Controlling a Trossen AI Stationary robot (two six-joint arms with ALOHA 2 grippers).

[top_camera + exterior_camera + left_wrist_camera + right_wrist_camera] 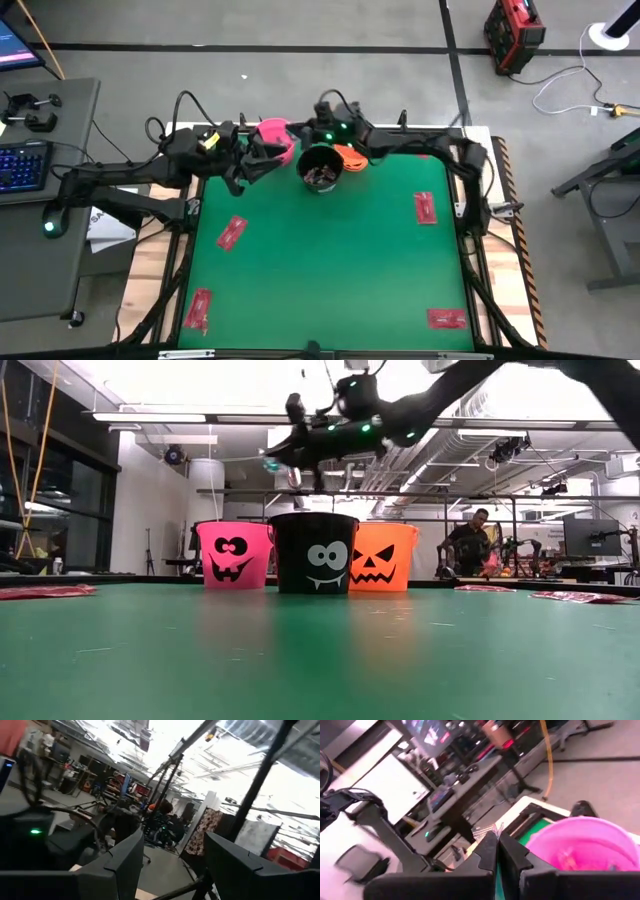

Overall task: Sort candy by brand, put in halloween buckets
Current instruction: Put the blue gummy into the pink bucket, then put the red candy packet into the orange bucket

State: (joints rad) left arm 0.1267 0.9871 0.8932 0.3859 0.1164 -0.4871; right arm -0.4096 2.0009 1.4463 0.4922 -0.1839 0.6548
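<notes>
Three buckets stand in a row at the table's far edge: pink (272, 133), black (320, 167) and orange (352, 157). They also show in the low view: pink (234, 555), black (314, 552), orange (384, 557). My right gripper (497, 837) is up over the pink bucket (585, 845), shut on a small clear crinkly candy (487, 828). My left gripper (172, 855) is open and empty, raised beside the pink bucket's near left side (260, 165). Flat red candy packets (231, 233) lie on the green mat. My right gripper pinches the clear-wrapped candy between its two fingertips; only a crinkled end (489, 827) sticks out past the tips. The fingers reach about level from the table's right side. The candy is lifted clear, above the pink bucket's rim.
More red packets lie on the mat at the near left (197, 308), right (425, 207) and near right (446, 318). The black bucket holds several pieces (320, 178). The pink bucket holds some candy (567, 857). A person (467, 540) sits beyond the table.
</notes>
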